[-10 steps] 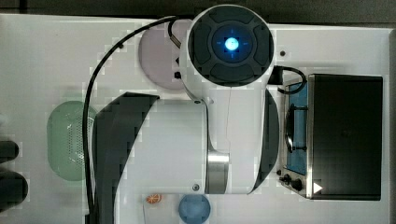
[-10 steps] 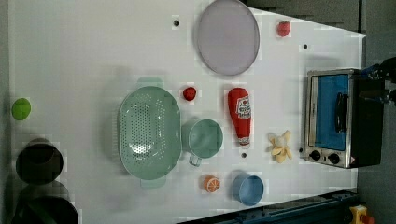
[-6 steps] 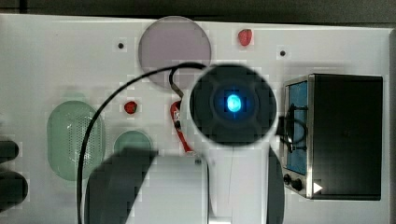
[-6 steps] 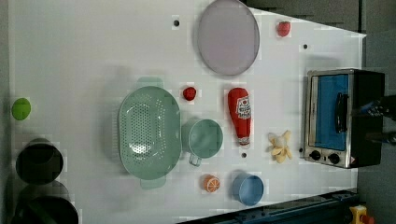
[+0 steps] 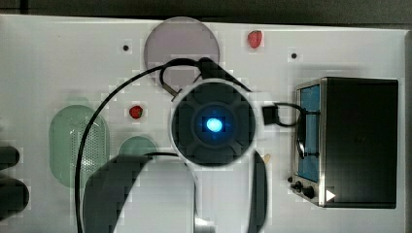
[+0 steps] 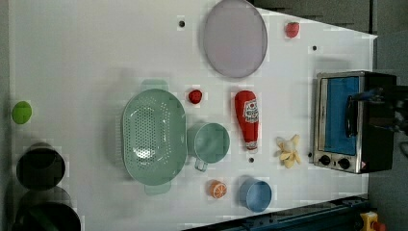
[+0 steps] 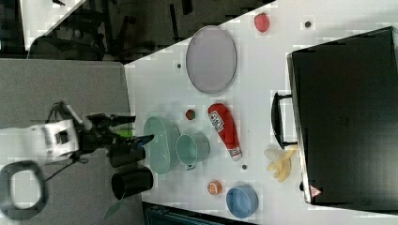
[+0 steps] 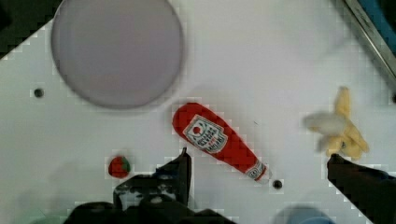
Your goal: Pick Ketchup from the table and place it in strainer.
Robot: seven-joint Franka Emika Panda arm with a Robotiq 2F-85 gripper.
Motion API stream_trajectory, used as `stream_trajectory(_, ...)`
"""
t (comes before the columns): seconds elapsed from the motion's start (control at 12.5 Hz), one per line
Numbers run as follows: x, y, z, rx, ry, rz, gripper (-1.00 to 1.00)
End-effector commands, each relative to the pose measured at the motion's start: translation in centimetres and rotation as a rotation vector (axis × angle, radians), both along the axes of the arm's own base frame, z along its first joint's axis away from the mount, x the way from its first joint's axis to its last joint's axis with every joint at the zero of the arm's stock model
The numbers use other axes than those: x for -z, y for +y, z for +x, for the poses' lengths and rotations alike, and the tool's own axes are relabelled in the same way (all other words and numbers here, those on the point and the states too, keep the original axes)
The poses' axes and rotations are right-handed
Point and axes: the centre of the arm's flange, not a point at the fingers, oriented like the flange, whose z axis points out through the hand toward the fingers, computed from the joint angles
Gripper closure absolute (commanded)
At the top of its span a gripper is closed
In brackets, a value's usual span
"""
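In the left view, the Ketchup [image 6: 247, 119] lies flat on the table [image 6: 86, 57], right of the strainer [image 6: 153, 136]. In the wrist view, the gripper [image 8: 261, 163] hangs spread wide, empty. The bottle looks light, rigid, perhaps slick; grasp its wider body.

You get a bright, evenly lit white bench [image 6: 96, 57] with soft, faint shadows (blocky compression throughout); the arm [image 5: 145, 194] looks fairly sharp in the top view.
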Motion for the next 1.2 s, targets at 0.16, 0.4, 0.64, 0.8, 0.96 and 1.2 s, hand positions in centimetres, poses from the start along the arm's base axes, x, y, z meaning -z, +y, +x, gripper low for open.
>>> stream_trajectory(0.16, 9.7, 0.5, 0.3, -0.342, 0.095, 0.015, -1.00)
stream_trajectory(0.4, 15.1, 1.1, 0.4, -0.580, 0.065, 0.014, -1.00)
stream_trajectory(0.64, 20.5, 1.8, 0.0, -0.806, 0.039, 0.013, -1.00)
stream_trajectory(0.8, 24.1, 2.2, -0.4, -0.871, 0.030, 0.019, -1.00)
stream_trajectory(0.96, 27.5, 2.1, -0.8, -0.866, 0.035, 0.033, -1.00)
stream_trajectory(1.2, 31.5, 2.2, -1.1, -0.858, 0.054, 0.057, -1.00)
